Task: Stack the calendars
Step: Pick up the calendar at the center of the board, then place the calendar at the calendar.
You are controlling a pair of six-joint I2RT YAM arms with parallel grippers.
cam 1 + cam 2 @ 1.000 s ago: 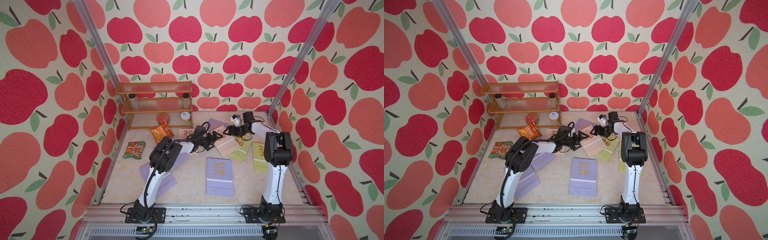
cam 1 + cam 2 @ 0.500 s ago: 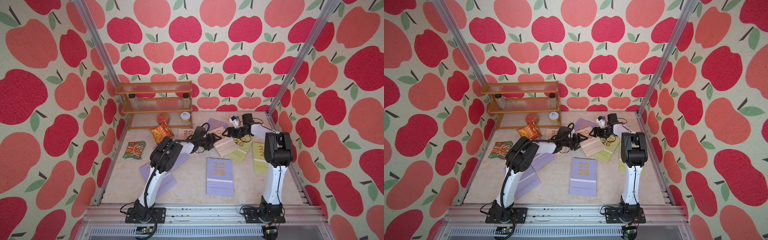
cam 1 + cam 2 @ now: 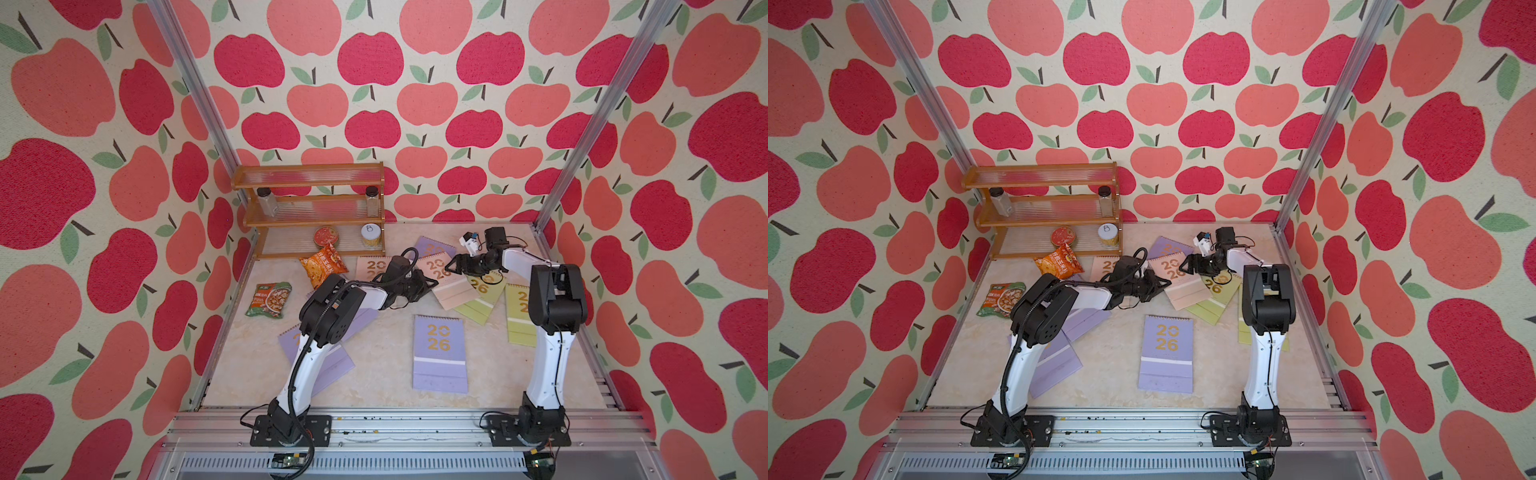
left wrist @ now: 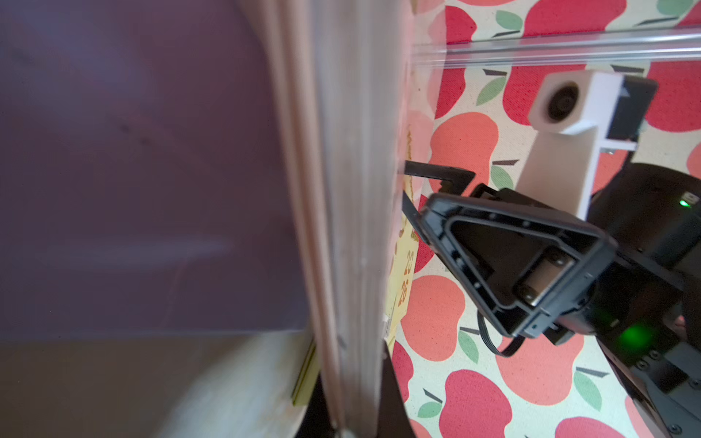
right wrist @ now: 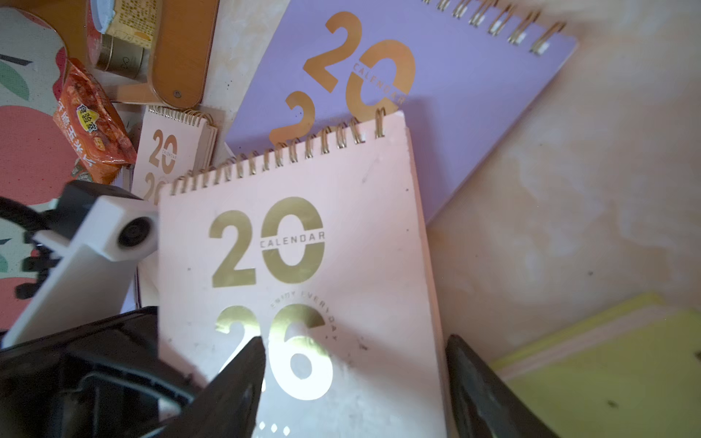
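I see left gripper (image 3: 432,283) clamped on pale pink spiral-bound calendar (image 5: 303,265); right gripper (image 5: 356,364) wide, astride its opposite edge.

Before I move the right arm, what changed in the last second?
The left gripper closed on an edge of the pale pink calendar. The right gripper stayed open over it; the other calendars and snack packets did not move.
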